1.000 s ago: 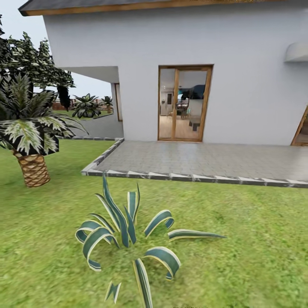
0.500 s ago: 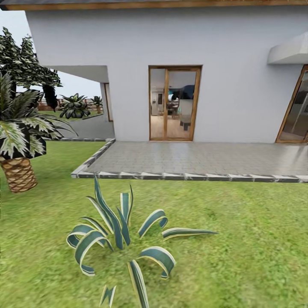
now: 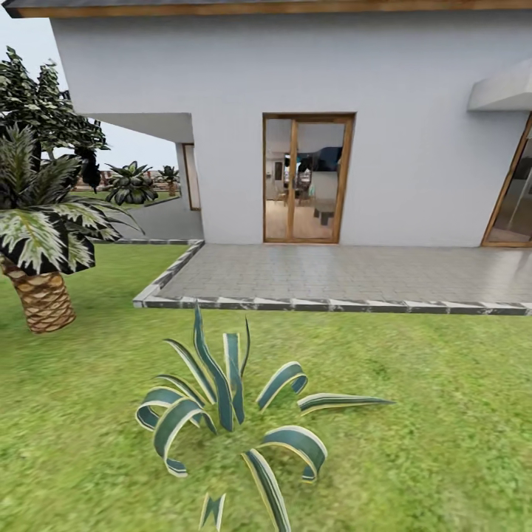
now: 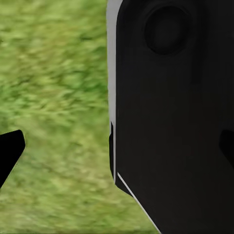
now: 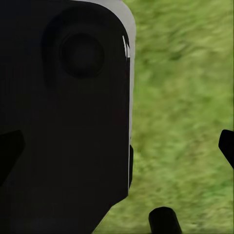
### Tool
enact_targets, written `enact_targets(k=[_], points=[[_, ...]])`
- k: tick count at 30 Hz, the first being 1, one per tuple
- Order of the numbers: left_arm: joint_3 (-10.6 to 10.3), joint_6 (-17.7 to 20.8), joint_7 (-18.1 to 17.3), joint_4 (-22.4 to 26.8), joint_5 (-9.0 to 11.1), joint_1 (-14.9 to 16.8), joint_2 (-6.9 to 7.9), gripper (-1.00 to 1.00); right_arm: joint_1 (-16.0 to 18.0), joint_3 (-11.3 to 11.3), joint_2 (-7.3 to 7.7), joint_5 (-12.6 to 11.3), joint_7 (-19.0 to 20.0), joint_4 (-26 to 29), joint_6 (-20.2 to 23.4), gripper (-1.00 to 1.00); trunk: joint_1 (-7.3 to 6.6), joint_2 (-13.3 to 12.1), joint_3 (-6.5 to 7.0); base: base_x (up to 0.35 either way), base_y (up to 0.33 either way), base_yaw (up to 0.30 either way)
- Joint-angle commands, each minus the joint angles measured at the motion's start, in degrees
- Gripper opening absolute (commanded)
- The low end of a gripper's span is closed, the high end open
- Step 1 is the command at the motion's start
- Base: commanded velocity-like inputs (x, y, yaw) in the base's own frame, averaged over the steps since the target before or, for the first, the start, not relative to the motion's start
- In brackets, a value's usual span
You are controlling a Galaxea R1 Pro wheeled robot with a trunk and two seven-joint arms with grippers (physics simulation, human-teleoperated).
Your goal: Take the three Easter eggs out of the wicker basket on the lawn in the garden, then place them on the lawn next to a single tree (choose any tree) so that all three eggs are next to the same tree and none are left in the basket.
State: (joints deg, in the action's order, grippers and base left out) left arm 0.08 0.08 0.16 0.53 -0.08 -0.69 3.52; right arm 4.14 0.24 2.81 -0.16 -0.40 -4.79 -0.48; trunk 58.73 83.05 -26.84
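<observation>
While I drive, mottled green lawn (image 3: 443, 414) fills the lower frame; my grippers are parted.

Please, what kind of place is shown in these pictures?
It looks like the garden of a house. A green lawn runs up to a grey paved patio before a white house wall with a glass door. A spiky striped plant and a short palm grow in the grass.

Lawn (image 4: 53, 97) blurred in both wrist views; palm (image 3: 44, 222) cut off at frame edge — crown partly.
</observation>
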Motion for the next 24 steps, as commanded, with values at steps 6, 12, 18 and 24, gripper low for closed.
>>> enact_targets(k=[6, 12, 18, 24], points=[[0.0, 0.0, 0.1, 0.1, 0.0, 0.0, -0.06, 1.0, 0.1, 0.0, 0.18, -0.1, 0.0, -0.1, 0.3, 1.0, 0.0, 0.0, -0.04, 0.0, 0.087, 0.0], [0.0, 0.0, 0.1, 0.1, 0.0, 0.0, -0.09, 1.0, 0.1, 0.0, 0.16, -0.1, 0.0, -0.4, 0.5, 1.0, 0.0, 0.0, -0.04, 0.0, 0.004, 0.0], [0.0, 0.0, 0.0, 0.1, 0.0, 0.0, -0.01, 1.0, 0.1, -0.1, 0.18, -0.2, -0.1, -0.3, 0.1, 1.0, 0.0, 0.0, -0.04, 0.0, 0.2, 0.0], [-0.1, 0.0, 0.0, 0.1, 0.0, 0.0, -0.03, 1.0, 0.1, -0.3, 0.13, -0.6, 0.0, -0.3, 0.0, 1.0, 0.0, 0.0, -0.04, 0.0, 0.315, -0.081]])
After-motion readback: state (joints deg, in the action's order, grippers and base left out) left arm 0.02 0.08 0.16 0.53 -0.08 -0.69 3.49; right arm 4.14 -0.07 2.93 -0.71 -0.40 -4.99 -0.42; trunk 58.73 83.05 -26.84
